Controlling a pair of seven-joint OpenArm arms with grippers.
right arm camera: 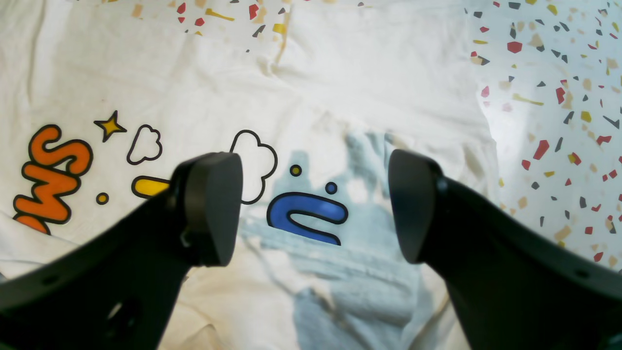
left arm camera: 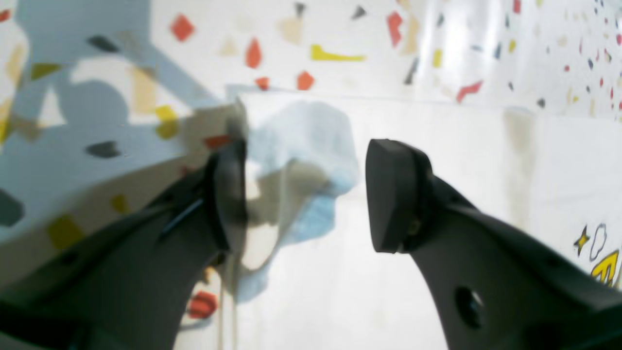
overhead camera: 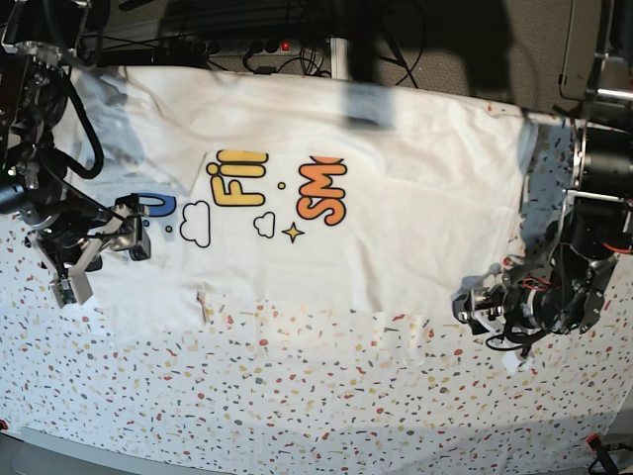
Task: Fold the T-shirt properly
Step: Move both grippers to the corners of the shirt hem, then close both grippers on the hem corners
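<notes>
Lying print-up, T-shirt long axis left-right on table cover. Left gripper at near-right hem corner, jaws apart, empty; right gripper over left end, jaws apart.

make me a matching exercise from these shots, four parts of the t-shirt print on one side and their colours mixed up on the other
All four are parts of the print on the T-shirt.

Column 1
1. star
2. curved stroke between the end effector fingers
3. SM letters
4. small cloud

Column 2
A. orange
B. white with a black outline
C. yellow
D. blue

Pairs: 1-C, 2-D, 3-A, 4-B
</notes>
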